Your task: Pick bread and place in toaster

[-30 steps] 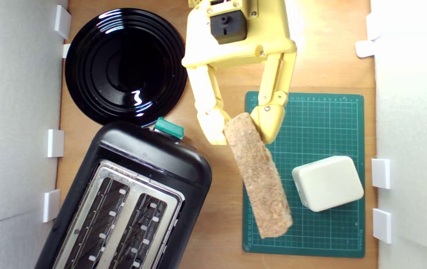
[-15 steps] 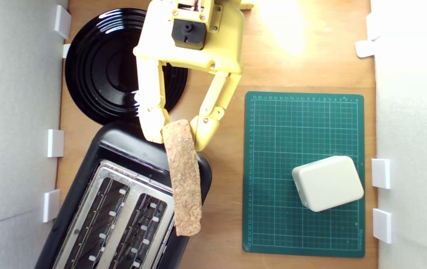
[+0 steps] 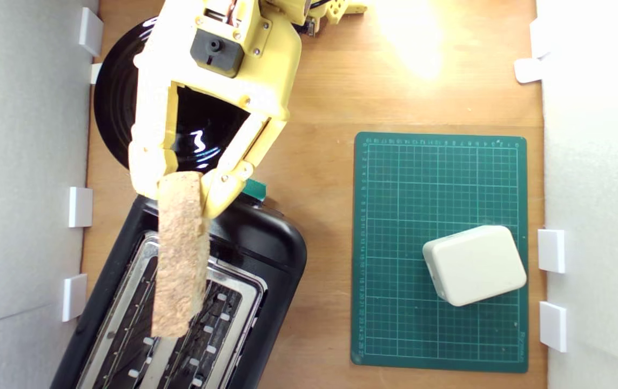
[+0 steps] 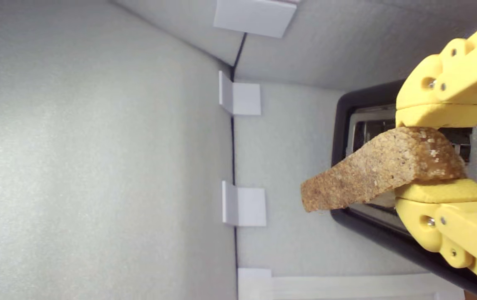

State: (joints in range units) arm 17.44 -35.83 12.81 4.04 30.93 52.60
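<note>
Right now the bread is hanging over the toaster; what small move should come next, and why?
Probably a small wrist twist to turn the bread parallel to the slots before lowering. In the exterior view the gripper pinches the slice by one end above the toaster, but the slice crosses the strip between the two slanting slots at an angle, so a straight descent would likely catch the metal top.

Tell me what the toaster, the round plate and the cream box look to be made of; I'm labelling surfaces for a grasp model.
Toaster: smooth black shell, probably plastic, around a silvery top plate that looks like brushed metal.
Plate: glossy black with sharp white highlights on concentric rings, so glazed ceramic or glass; the look leaves it open.
Cream box: matte, rounded corners, likely moulded plastic.
</note>
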